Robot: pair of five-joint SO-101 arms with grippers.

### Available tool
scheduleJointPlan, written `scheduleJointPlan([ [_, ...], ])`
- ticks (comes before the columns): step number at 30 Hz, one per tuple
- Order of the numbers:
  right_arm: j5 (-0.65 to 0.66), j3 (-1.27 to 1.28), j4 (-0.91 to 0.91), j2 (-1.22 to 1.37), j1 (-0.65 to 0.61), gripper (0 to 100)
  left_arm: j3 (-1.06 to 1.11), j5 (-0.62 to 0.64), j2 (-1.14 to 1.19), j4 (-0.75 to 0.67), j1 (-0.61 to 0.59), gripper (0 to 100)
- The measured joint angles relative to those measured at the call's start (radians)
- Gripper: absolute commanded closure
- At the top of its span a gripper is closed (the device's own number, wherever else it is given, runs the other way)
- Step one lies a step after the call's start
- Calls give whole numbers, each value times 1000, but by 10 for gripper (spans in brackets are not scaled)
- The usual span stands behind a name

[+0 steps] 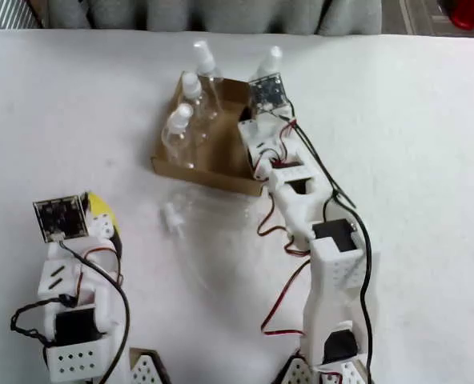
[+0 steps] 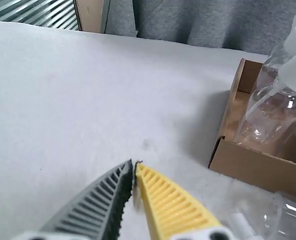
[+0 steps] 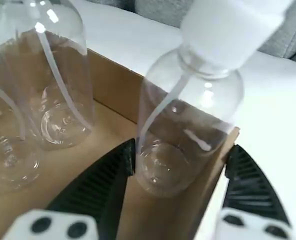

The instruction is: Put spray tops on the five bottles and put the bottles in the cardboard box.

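Observation:
The cardboard box [image 1: 221,164] holds three upright clear bottles [image 1: 190,108] with white spray tops. A further capped bottle [image 3: 188,125] stands in the box's corner between the fingers of my right gripper [image 3: 183,150]. That gripper is open; one black finger [image 3: 108,180] is inside the box beside the bottle, the other outside the box wall. This bottle's top [image 1: 272,60] pokes out past the right wrist. Another clear bottle [image 1: 205,220] with a spray top lies on the table in front of the box. My left gripper [image 2: 134,172] is shut and empty, low over the table, left of the box [image 2: 253,162].
The right arm [image 1: 309,208] stretches from the near edge up to the box, red and black cables looping beside it. The left arm [image 1: 73,264] sits at the near left. White tabletop lies open to the left and right of the box. Grey cloth hangs behind the table.

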Motion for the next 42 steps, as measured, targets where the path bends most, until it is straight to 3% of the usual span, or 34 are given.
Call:
scheduleJointPlan([
  [4, -15, 0, -6, 0, 0, 758, 0, 0, 0, 0, 0, 977],
  [10, -83, 0, -166, 2, -3, 758, 0, 0, 0, 0, 0, 977],
  [17, -89, 0, -189, 3, -3, 756, 0, 0, 0, 0, 0, 977],
  [22, -89, 0, -189, 3, -5, 662, 0, 0, 0, 0, 0, 976],
  [29, -91, 32, -193, -3, 2, 658, 0, 0, 0, 0, 0, 976],
  [42, -95, 315, -195, -362, 9, 659, 0, 0, 0, 0, 0, 976],
])
